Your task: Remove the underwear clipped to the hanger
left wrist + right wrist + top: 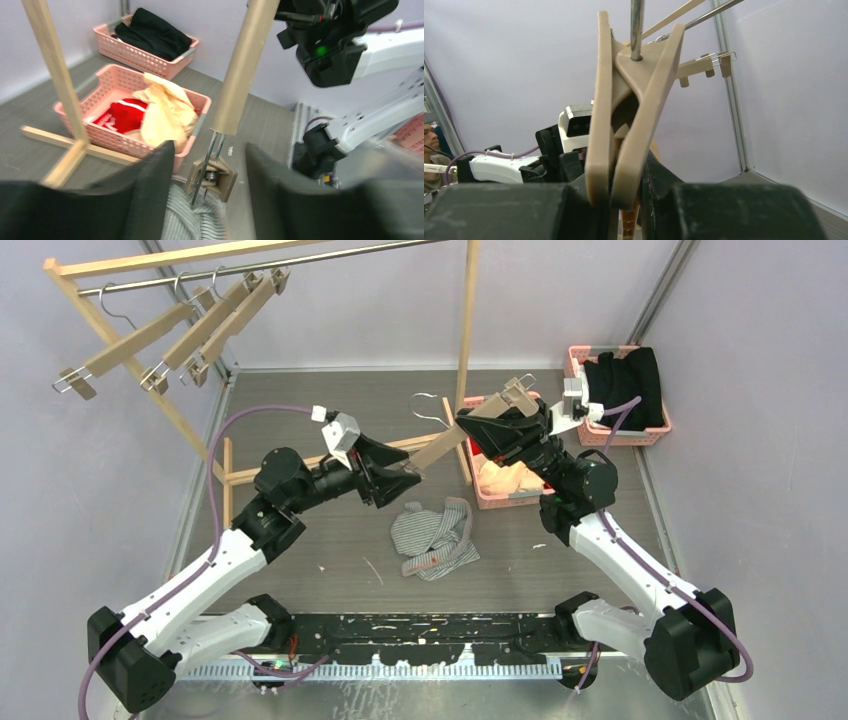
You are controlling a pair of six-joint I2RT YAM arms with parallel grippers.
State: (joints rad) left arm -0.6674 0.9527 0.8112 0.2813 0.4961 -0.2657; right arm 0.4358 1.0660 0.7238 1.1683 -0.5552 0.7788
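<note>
The grey-and-white pinstriped underwear (pixel 435 535) lies crumpled on the table. The cream-beige underwear (pixel 505 478) and the red underwear (pixel 122 115) lie in a pink basket (pixel 488 498). A wooden hanger (pixel 445 445) is held slanted between both arms. My right gripper (pixel 482 430) is shut on its bar, beside the upper clip (pixel 624 125). My left gripper (pixel 405 475) is open, its fingers (pixel 155 190) on either side of the lower clip (pixel 212 175). That clip hangs well above the pinstriped cloth (pixel 192 220) and does not grip it.
A wooden clothes rack stands at the back with its post (pixel 467 310) and floor foot (pixel 250 475). Three empty clip hangers (pixel 180 340) hang on its rail at the upper left. A second pink basket (pixel 655 430) holds a black garment (pixel 625 385) at the right.
</note>
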